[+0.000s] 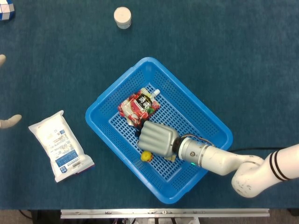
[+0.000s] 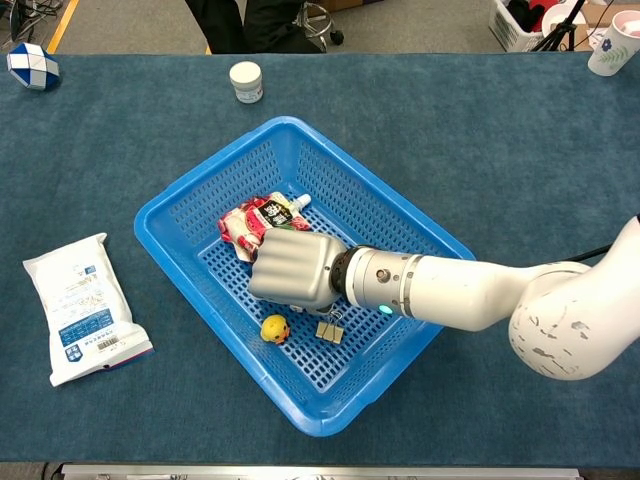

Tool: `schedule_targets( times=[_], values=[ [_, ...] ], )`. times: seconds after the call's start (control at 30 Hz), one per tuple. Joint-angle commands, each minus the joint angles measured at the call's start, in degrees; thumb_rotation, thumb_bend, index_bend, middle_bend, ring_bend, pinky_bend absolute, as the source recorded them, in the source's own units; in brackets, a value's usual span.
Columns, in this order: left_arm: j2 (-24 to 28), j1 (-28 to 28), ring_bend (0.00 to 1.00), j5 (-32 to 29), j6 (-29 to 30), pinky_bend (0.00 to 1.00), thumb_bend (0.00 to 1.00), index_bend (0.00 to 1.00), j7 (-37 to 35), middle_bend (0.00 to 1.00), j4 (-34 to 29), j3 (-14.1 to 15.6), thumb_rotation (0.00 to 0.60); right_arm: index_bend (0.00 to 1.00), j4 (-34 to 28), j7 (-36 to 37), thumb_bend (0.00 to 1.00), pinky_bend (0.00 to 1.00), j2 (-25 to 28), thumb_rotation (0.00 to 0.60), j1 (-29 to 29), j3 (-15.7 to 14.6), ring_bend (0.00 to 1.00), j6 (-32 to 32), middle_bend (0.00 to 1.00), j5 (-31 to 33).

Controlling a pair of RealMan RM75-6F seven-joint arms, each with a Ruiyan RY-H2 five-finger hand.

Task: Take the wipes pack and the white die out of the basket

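The wipes pack [image 1: 60, 145] [image 2: 83, 305] lies flat on the table, left of the blue basket [image 1: 211, 116] [image 2: 420, 215]. My right hand [image 1: 158, 138] [image 2: 295, 268] is down inside the basket, knuckles up and fingers curled toward the floor, between a red pouch and a yellow ball. Only a sliver of the white die shows in the chest view; the hand covers the rest. My left hand [image 1: 9, 122] shows only at the left edge of the head view, fingers apart, holding nothing.
In the basket are a red pouch [image 1: 138, 106] [image 2: 258, 220], a yellow ball [image 1: 146, 156] [image 2: 274, 328], a white die and a binder clip [image 2: 329, 328]. A white jar [image 1: 122, 17] [image 2: 245, 81] and a snake cube [image 1: 5, 7] [image 2: 30, 65] sit at the far side.
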Motion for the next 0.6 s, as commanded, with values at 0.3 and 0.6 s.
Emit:
schedule_targets(
  times=[0.3,0.6],
  values=[
    [0.05,-0.21,0.0,-0.2,-0.28,0.0,0.0,0.0,-0.25,0.0,-0.01,-0.21,0.6,0.55,0.34,-0.18,0.28,0.33,-0.25,0.6,-0.51,-0.07,0.26,0.33,0.39,-1.14],
    [0.3,0.03,0.0,0.24,-0.07,0.0,0.0,0.0,-0.54,0.0,-0.24,-0.08,0.6,0.56,-2.75,1.01,0.28,0.33,1.96,0.6,-1.8,0.26,0.26,2.22,0.39,-3.67]
  ],
)
